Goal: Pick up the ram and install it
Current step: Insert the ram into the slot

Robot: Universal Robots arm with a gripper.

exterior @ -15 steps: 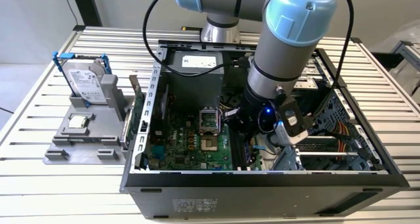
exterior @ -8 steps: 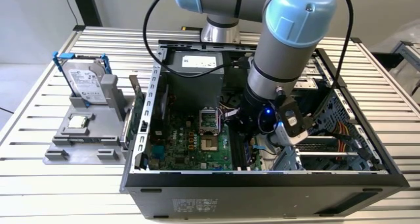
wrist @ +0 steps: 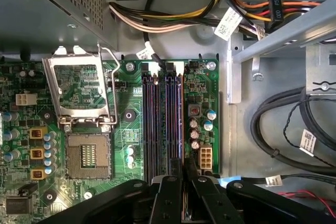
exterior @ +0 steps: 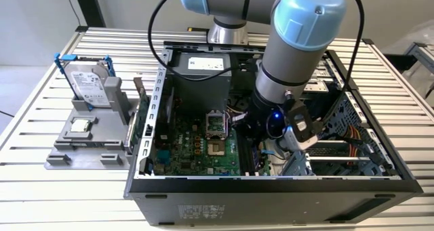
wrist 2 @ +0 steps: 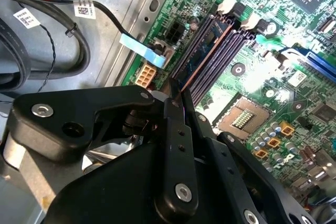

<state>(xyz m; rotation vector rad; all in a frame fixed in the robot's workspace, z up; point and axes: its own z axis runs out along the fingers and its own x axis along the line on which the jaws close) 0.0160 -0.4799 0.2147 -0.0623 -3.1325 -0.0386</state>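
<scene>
Hard drive (exterior: 90, 85) label: we cannot read its print.
Cable tags (wrist: 228, 23): barcodes, unreadable to us.
Case sticker (exterior: 205, 63): we make out nothing.

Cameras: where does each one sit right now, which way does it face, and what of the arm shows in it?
Exterior view: off the arm, above the table, looking down into the open computer case; the arm reaches inside.
First wrist view: on the wrist, facing the motherboard; the gripper pokes in at the ram slots.
Second wrist view: on the wrist, slanted along the ram; the gripper pinches it.
Both wrist views share the slots and CPU socket.
</scene>
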